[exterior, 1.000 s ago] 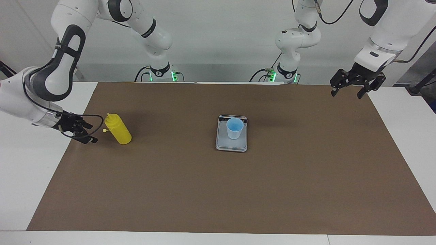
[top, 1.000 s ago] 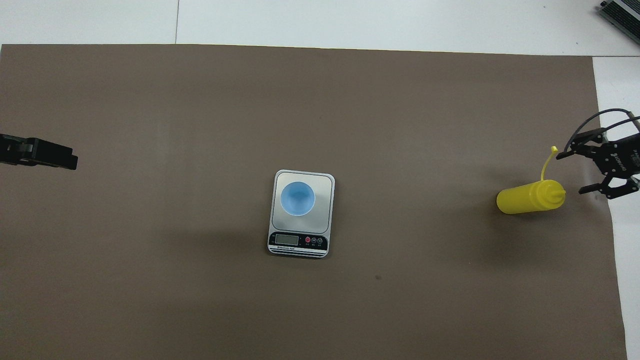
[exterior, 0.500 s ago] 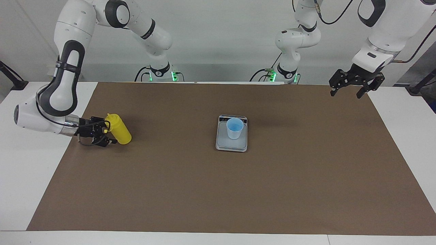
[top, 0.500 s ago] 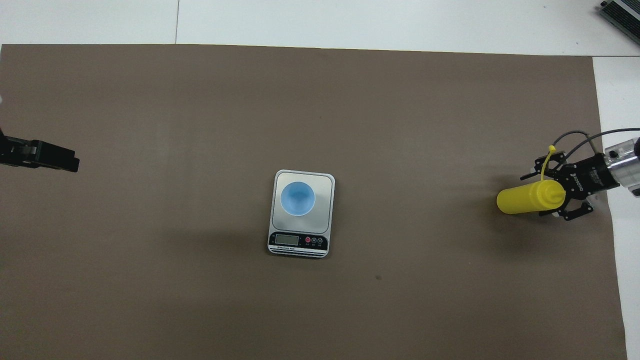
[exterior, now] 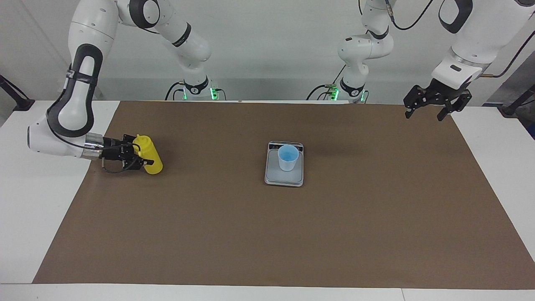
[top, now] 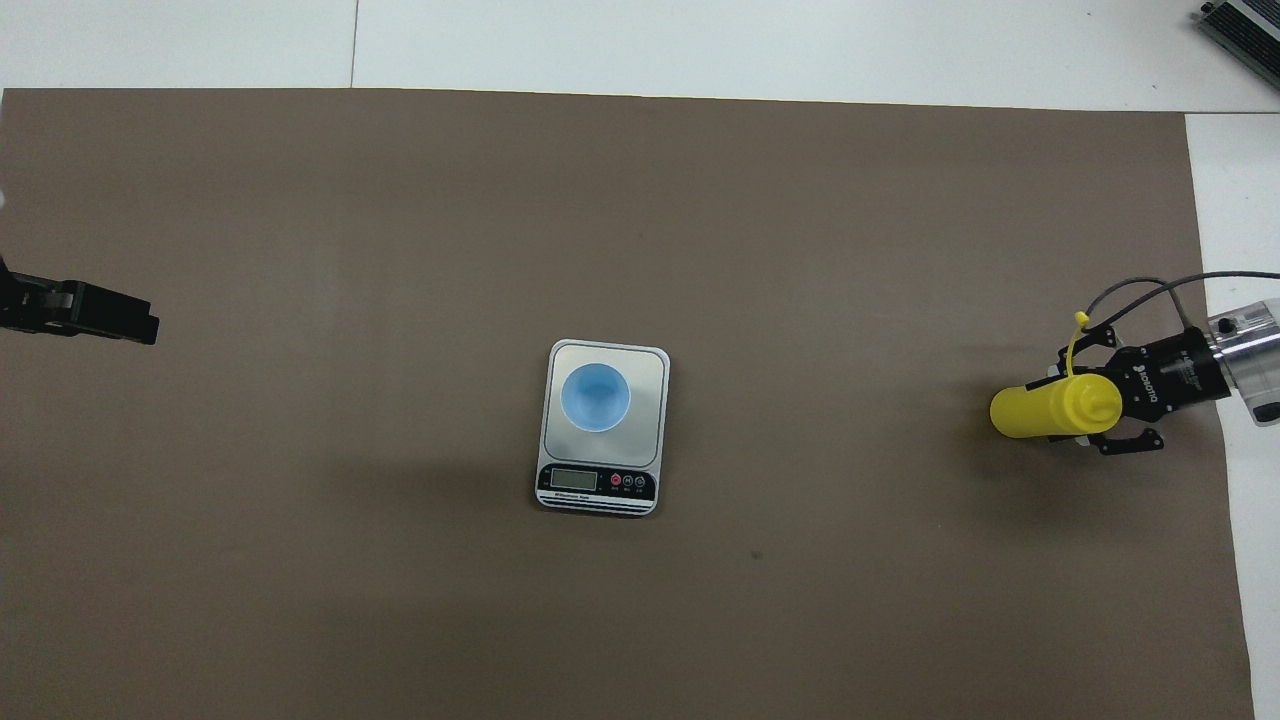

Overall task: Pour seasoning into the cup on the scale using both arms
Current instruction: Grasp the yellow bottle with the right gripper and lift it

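The yellow seasoning bottle (exterior: 153,162) stands on the brown mat at the right arm's end of the table, leaning slightly; it also shows in the overhead view (top: 1030,412). My right gripper (exterior: 143,157) comes at it from the side, with its fingers closed against the bottle's upper part (top: 1082,410). The light blue cup (exterior: 288,158) stands upright on the silver-grey scale (exterior: 284,179) at the middle of the mat; the overhead view shows the cup (top: 595,397) on the scale's plate (top: 646,372). My left gripper (exterior: 424,114) hangs open in the air over the mat's edge at the left arm's end, where the arm waits.
The brown mat (exterior: 267,234) covers most of the white table (exterior: 25,217). The scale's display strip (top: 597,483) faces the robots. A dark device (top: 1245,25) sits at the table's corner farthest from the robots.
My right gripper moved in from beside the bottle, put its fingers around the bottle's upper part and closed on it. The bottle shifted slightly. The left gripper barely moved.
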